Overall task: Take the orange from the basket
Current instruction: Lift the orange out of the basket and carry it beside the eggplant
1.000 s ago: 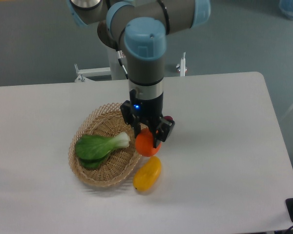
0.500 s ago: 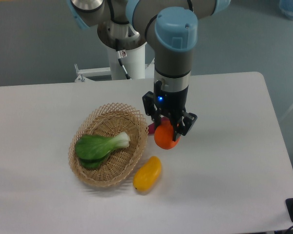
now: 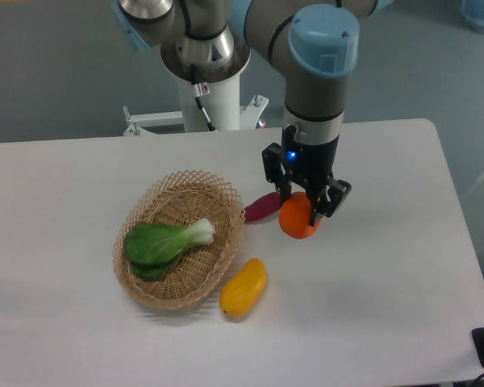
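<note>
The orange (image 3: 298, 221), small, round and bright, hangs above the table to the right of the basket, held between the black fingers of my gripper (image 3: 303, 211), which is shut on it. The basket (image 3: 157, 287), a shallow tan wicker oval, lies left of centre, well clear of the gripper. The top of the orange is hidden by the gripper.
A leafy green vegetable (image 3: 163, 241) lies inside the basket. A yellow-orange elongated fruit (image 3: 244, 287) rests on the table by the basket's lower right rim. A purple-red item (image 3: 263, 206) lies just left of the held orange. The table's right edge is far from the gripper.
The gripper has carried the orange to the right, from the basket's right rim to a spot over the table beyond it, uncovering the purple-red item.
</note>
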